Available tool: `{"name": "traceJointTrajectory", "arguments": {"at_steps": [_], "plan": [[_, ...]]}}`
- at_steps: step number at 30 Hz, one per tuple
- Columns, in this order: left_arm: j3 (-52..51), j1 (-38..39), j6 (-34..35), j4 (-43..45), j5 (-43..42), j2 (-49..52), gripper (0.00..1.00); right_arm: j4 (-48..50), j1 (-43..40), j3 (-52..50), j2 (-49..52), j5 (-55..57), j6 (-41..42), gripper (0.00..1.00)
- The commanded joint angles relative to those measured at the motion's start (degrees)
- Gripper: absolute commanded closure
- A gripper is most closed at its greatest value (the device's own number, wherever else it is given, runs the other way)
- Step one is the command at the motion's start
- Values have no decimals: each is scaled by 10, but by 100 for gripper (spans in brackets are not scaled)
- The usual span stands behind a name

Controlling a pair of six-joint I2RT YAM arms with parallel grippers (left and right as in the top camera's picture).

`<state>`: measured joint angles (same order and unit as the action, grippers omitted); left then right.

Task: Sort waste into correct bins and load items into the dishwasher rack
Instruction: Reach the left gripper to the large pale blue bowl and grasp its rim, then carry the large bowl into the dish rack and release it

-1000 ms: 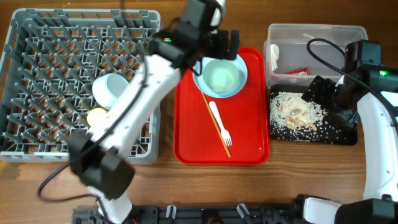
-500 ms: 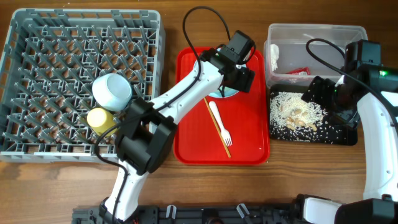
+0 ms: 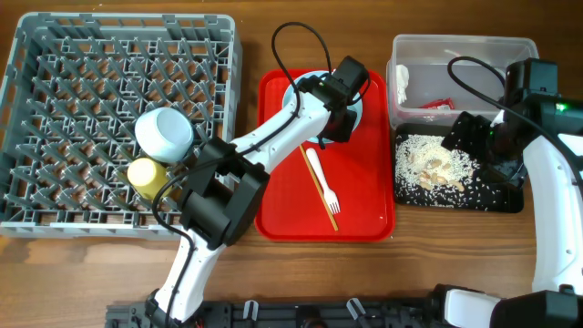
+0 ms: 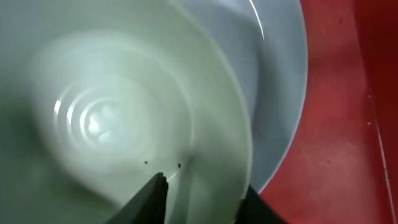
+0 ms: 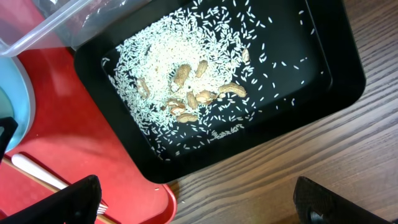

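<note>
The dishwasher rack [image 3: 118,20] sits far left of the left gripper [image 4: 202,202]. Beneath that gripper, on the red tray [image 3: 364,200], the plate [image 4: 280,74] carries a bowl [image 4: 124,112]; the jaws straddle its rim, likely for lifting, but whether they pinch cannot be told. The right gripper [image 5: 205,196] hangs spread, empty, above the black tray [image 5: 323,74].

grey pegged rack [image 3: 55,55] at left, pale bowl [image 3: 164,132] and yellow cup [image 3: 143,173] among its pegs; second bowl [image 4: 124,112] upright on blue plate [image 4: 280,74]; white fork [image 3: 321,178] just beside chopstick [image 3: 332,220]; clear tub [image 3: 460,46] holding paper [image 3: 401,82], red sachet [image 3: 437,104]; rice [image 5: 180,56], beige scraps [image 5: 183,76] in black tray [image 5: 323,68]
</note>
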<state>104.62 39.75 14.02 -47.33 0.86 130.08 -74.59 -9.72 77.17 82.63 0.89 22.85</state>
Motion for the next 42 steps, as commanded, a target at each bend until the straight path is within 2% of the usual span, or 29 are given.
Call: {"name": "traceJointTrajectory", "arguments": {"at_steps": [1,3,13,19,24,27,30,37,42], "plan": [[-5,-2,-3,1,12,7,84,-1,-3,3,-7,-7,-4,0],[-5,-2,-3,1,12,6,96,-1,-3,3,-7,-7,-4,0],[-3,-2,-3,1,19,-32,96,-4,-3,3,-7,-7,-7,0],[-2,-24,-3,-6,20,-121,96,-9,-3,3,-7,-7,-8,0],[-2,-81,-3,-20,14,-216,96,-9,-3,3,-7,-7,-8,0],[-2,-130,-3,-25,-46,-253,96,-9,-3,3,-7,-7,-8,0],[-2,-191,-3,-30,-146,-267,96,-9,-3,3,-7,-7,-8,0],[-5,-339,-18,-40,-389,-249,96,-9,-3,3,-7,-7,-18,0],[-5,-419,-21,-40,-499,-218,96,-8,-3,3,-7,-7,-18,0]]}}
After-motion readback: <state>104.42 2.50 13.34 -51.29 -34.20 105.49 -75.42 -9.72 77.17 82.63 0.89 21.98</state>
